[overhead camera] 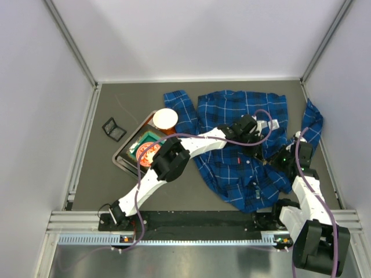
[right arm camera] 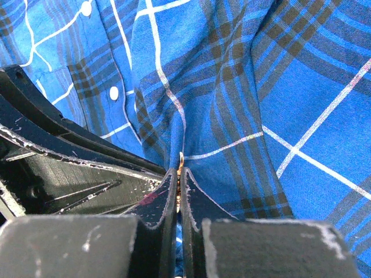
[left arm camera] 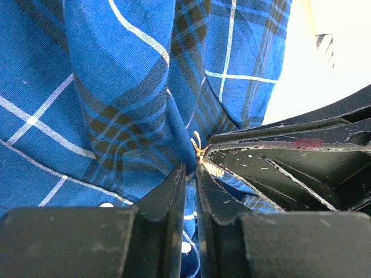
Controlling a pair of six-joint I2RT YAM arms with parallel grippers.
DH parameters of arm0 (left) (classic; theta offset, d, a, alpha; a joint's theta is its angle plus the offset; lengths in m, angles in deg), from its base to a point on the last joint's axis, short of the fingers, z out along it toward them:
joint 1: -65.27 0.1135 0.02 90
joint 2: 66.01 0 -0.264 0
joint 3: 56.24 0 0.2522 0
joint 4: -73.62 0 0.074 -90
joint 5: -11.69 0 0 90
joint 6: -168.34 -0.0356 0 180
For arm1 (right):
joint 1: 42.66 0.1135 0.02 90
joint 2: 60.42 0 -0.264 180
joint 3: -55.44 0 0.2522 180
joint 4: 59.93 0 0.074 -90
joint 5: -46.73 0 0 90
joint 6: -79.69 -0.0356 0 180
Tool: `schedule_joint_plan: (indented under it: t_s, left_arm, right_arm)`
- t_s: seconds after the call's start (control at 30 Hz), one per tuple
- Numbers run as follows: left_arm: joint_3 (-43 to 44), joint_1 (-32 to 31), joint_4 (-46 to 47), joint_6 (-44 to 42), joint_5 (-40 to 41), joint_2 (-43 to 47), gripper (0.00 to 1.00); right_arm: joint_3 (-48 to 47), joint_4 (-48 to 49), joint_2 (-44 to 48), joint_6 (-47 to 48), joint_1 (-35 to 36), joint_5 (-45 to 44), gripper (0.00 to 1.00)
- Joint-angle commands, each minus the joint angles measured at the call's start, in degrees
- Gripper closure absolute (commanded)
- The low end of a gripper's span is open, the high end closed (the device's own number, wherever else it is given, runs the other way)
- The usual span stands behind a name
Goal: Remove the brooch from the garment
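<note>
The garment (overhead camera: 243, 116), a blue and navy plaid shirt, lies crumpled at the centre right of the table. My two grippers meet over its middle. My left gripper (overhead camera: 258, 149) is shut on a fold of the garment (left arm camera: 127, 87), with its tips (left arm camera: 190, 168) right beside the brooch (left arm camera: 199, 147). My right gripper (right arm camera: 178, 172) is shut on the brooch (right arm camera: 181, 157), a tiny gold pin whose edge sticks out above the fingertips against the garment (right arm camera: 278, 87). In the top view the right gripper (overhead camera: 271, 157) touches the left one, and the brooch shows as a small gold spot between their tips.
A metal tray (overhead camera: 123, 157) with a red and green packet stands left of the shirt. A white round dish (overhead camera: 165, 119) sits at its far corner. A small black mesh object (overhead camera: 113, 129) lies further left. White walls close in the table.
</note>
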Motion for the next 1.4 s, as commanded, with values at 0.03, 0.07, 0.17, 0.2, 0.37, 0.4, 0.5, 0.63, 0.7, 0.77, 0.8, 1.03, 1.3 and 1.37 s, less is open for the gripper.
schedule_joint_plan:
  t_s: [0.03,0.07,0.17,0.2,0.37,0.4,0.5,0.63,0.7,0.77,0.8,1.03,1.3,1.37]
  left_arm:
    - [2.31,-0.07,2.58,0.45,-1.86,-1.52,0.84]
    - [2.40,-0.16,2.67,0.72,-2.04,-1.70,0.85]
    - [2.75,-0.25,2.76,1.16,-2.56,-2.31,0.89]
    - [3.18,-0.16,2.67,1.25,-3.09,-2.84,0.91]
    - [4.07,-0.25,3.19,1.77,-4.14,-3.81,1.00]
    - [4.16,-0.25,3.37,2.03,-4.49,-4.24,1.00]
    - [5.03,-0.25,3.90,2.65,-5.37,-5.38,1.00]
    - [6.00,-0.25,3.64,2.22,-4.68,-6.18,1.00]
    - [6.09,-0.16,3.64,1.77,-3.88,-6.62,1.00]
    - [6.70,-0.25,4.16,2.21,-4.40,-7.14,1.00]
    - [6.62,-0.25,4.68,2.47,-4.84,-7.58,1.00]
    - [6.97,-0.16,5.75,3.09,-5.46,-8.55,1.00]
    - [6.62,-0.51,5.31,2.74,-5.38,-8.29,1.00]
    - [6.53,-0.51,5.22,2.74,-5.46,-8.11,1.00]
  right_arm:
    - [-0.81,1.07,0.89,0.63,-0.49,2.16,1.00]
    - [-0.72,1.33,0.80,0.63,-0.49,2.33,1.00]
    - [-0.63,1.33,0.89,0.81,-0.49,2.86,1.00]
    - [-0.63,1.42,1.07,0.81,-0.49,3.03,1.00]
    - [-0.28,1.95,0.98,0.90,-0.49,4.09,1.00]
    - [-0.28,2.12,0.89,0.99,-0.49,4.44,1.00]
    - [-0.19,2.04,0.72,0.29,-0.49,3.57,1.00]
    - [-1.33,-1.38,-1.82,-1.74,-0.49,-1.00,1.00]
    - [-2.12,-2.88,-2.88,-2.70,-0.49,-2.75,0.98]
    - [-2.65,-3.32,-3.94,-2.97,-0.49,-3.38,0.94]
    - [-2.65,-3.76,-4.29,-3.06,-0.49,-4.42,0.92]
    - [-3.18,-3.86,-5.70,-2.79,-0.49,-5.14,0.81]
    - [-3.27,-2.19,-3.24,-1.13,-0.49,-5.40,1.00]
    - [-3.01,-1.22,-1.92,-1.04,-0.49,-5.23,1.00]
